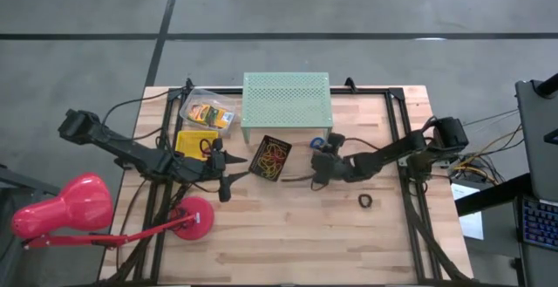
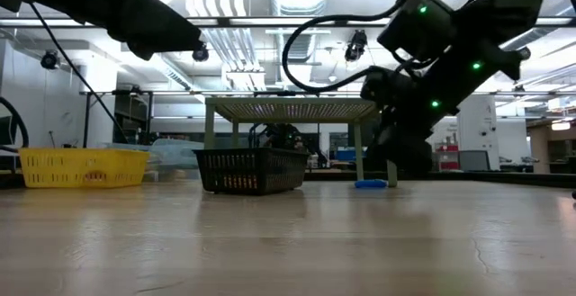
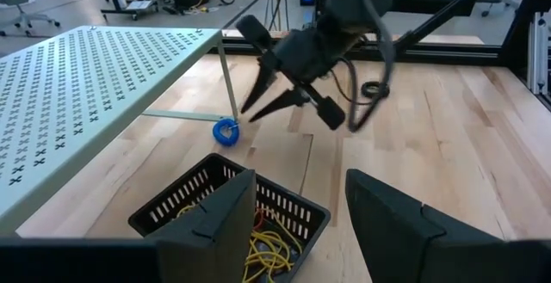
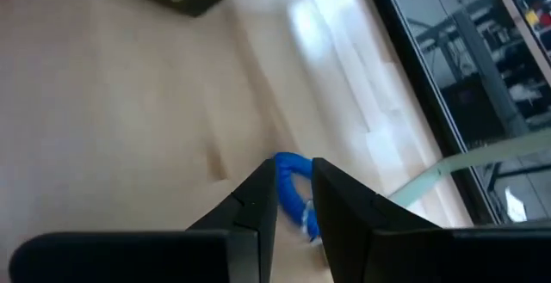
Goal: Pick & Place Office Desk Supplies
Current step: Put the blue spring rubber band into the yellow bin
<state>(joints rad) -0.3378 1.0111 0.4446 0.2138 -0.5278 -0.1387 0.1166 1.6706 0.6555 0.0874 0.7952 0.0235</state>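
A small blue ring roll [image 3: 225, 132] lies on the table by a leg of the mint-green stand [image 1: 286, 104]. My right gripper [image 3: 250, 113] slants down at the roll, and its fingers stand a narrow gap apart just short of it. In the right wrist view the roll [image 4: 295, 199] shows just past the fingertips. My left gripper [image 3: 301, 184] hangs open over the near side of the black basket [image 1: 271, 158], which holds rubber bands, and it has nothing between its fingers. A black ring roll [image 1: 364, 201] lies on the table toward the right.
A yellow basket [image 1: 196, 143] and a clear plastic tub of yellow-orange boxes [image 1: 209, 112] sit left of the stand. The pink desk lamp [image 1: 87, 208] stands at the near left. Bare wood stretches along the near edge and to the right of the black roll.
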